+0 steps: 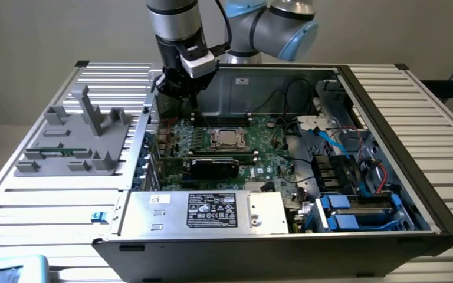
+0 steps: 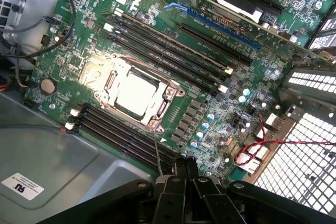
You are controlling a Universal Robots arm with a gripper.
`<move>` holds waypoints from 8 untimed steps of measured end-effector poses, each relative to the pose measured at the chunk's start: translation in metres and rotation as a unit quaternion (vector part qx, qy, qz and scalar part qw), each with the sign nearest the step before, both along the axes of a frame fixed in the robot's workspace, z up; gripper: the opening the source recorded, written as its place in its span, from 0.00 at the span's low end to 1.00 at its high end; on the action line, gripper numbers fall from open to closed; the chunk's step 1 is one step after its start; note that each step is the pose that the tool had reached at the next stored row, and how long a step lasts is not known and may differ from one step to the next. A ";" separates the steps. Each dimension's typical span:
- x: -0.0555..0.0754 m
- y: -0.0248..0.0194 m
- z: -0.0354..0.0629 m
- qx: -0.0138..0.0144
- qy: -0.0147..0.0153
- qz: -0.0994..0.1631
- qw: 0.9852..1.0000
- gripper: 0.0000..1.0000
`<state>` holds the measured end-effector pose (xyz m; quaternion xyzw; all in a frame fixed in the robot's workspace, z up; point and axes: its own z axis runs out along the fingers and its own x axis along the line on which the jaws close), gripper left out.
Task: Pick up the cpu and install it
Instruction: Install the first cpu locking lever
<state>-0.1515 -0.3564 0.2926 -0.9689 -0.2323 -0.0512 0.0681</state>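
Hovering over the board (image 2: 220, 103) with the gripper (image 2: 185, 165) clenched on nothing, close by the memory slots (image 2: 121, 135) and a little apart from the socket (image 2: 157, 121). Judging by the cpu (image 2: 137, 92) lying flat, silver top up, inside the socket frame at mid-board, probably past placing and at the tail of the install. Calls for a check of seating and of the frame's latch, neither clear from here, and for clearance from the slots, the red cable (image 2: 262, 145) and the case (image 1: 289, 76) wall.
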 end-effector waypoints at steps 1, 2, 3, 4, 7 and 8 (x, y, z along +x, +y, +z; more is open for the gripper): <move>0.000 0.0000 0.0000 0.000 0.000 0.000 1.000 0.12; 0.000 -0.0001 -0.0002 0.000 0.000 0.000 1.000 0.12; 0.000 -0.0001 -0.0007 0.002 0.000 0.000 1.000 0.12; 0.000 -0.0001 -0.0013 0.005 0.000 -0.001 1.000 0.12; 0.000 -0.0001 -0.0033 0.017 0.000 -0.004 1.000 0.12; 0.000 -0.0001 -0.0039 0.020 0.000 -0.006 1.000 0.12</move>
